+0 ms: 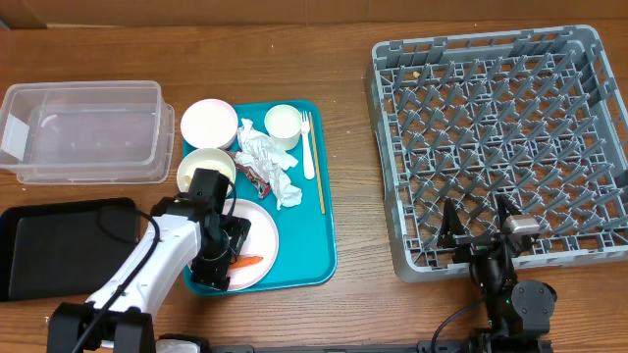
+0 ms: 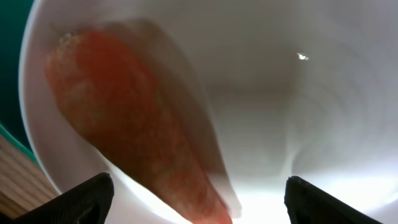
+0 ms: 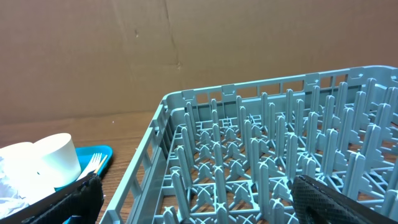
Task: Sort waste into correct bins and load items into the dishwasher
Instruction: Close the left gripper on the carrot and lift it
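My left gripper (image 1: 234, 257) is open, low over the pale-pink plate (image 1: 261, 227) on the teal tray, its fingers either side of the orange carrot stick (image 1: 247, 261). The carrot stick (image 2: 130, 130) fills the left wrist view, lying on the plate (image 2: 298, 106). Crumpled white napkins (image 1: 267, 162) and a small red wrapper (image 1: 259, 180) lie mid-tray. Two white bowls (image 1: 208, 122) (image 1: 204, 165), a white cup (image 1: 284, 124) and a white fork (image 1: 307, 145) sit on the tray. My right gripper (image 1: 481, 218) is open and empty at the grey dish rack's (image 1: 500, 137) front edge.
The clear tub (image 1: 83, 132) stands at the far left, with the black tray (image 1: 59, 245) in front of it. The teal serving tray (image 1: 314, 245) lies between them and the rack. A thin stick (image 1: 319, 186) lies beside the fork. The right wrist view shows the rack pegs (image 3: 261, 155) and the cup (image 3: 56, 158).
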